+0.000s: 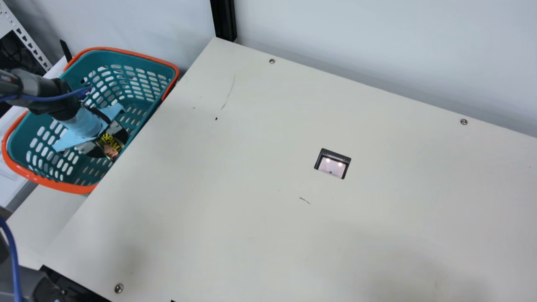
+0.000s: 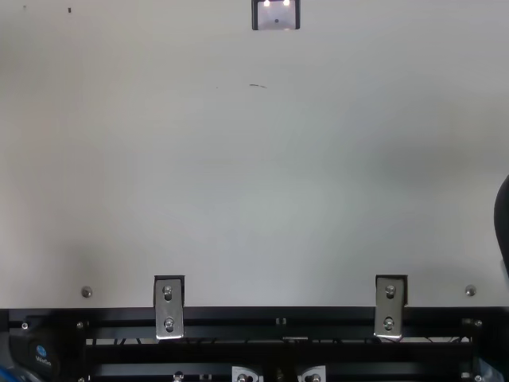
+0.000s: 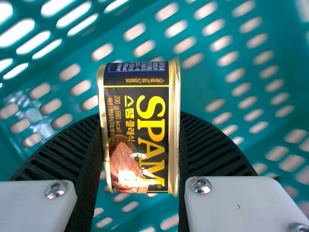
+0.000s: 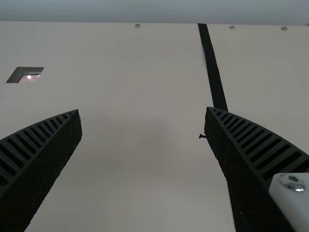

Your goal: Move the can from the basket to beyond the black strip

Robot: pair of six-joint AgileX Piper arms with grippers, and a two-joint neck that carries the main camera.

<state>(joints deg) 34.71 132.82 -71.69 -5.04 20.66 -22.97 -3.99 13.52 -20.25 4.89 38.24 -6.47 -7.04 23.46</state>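
Inside the teal plastic basket with an orange rim [image 1: 46,181], beside the desk's [image 1: 209,188] left edge, the left gripper [image 3: 140,116] is closed on the black-and-yellow rectangular can [image 3: 140,128], pinching its gold-rimmed ends, probably for a firm lift. The right gripper [image 4: 143,111] hangs wide open and empty near the flat black strip [image 4: 212,67], seemingly ready for a handover.
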